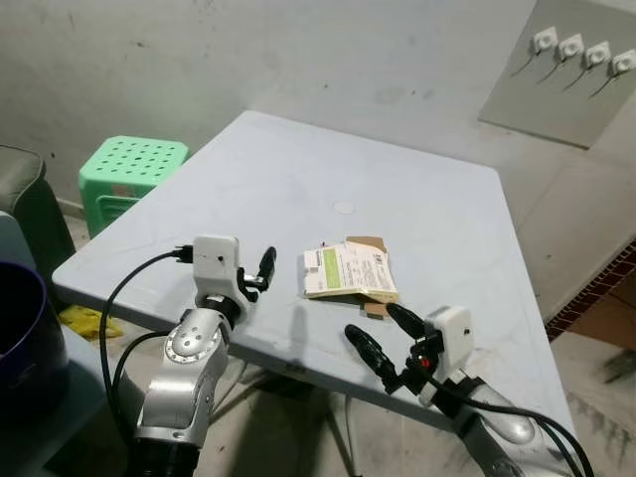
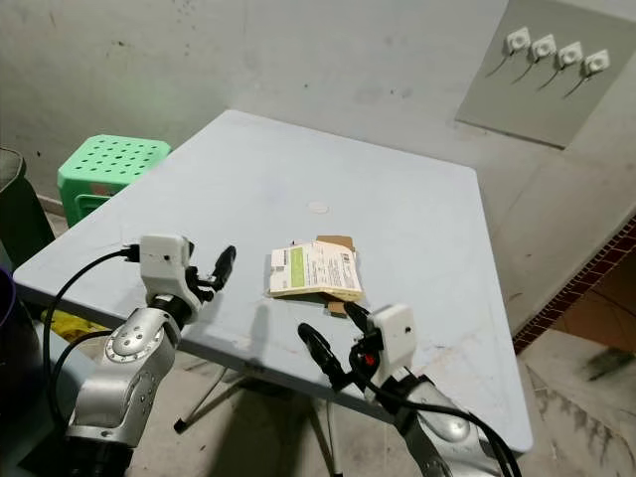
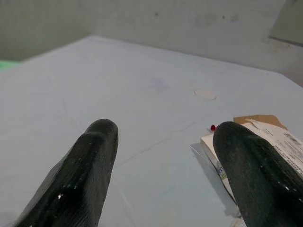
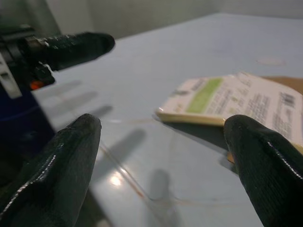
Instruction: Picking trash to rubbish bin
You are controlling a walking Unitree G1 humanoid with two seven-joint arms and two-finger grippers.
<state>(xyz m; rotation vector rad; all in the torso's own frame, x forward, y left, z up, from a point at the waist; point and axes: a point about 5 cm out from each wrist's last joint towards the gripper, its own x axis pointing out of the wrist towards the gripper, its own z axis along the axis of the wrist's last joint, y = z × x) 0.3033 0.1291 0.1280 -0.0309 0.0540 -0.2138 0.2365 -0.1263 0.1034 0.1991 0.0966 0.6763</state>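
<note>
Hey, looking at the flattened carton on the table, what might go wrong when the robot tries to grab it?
The flattened carton's near edge stands up off the table, so the open right end effector may bump that edge instead of getting under it. The carton also sits near the table's front edge; a push could knock it to the floor. The left end effector hovers close by, so the two could collide.

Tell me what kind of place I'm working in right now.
Probably a plain utility or back room of a home: bare stained plaster wall, pale blue plastic folding table holding a flattened cardboard carton, and a green perforated plastic stool.
</note>
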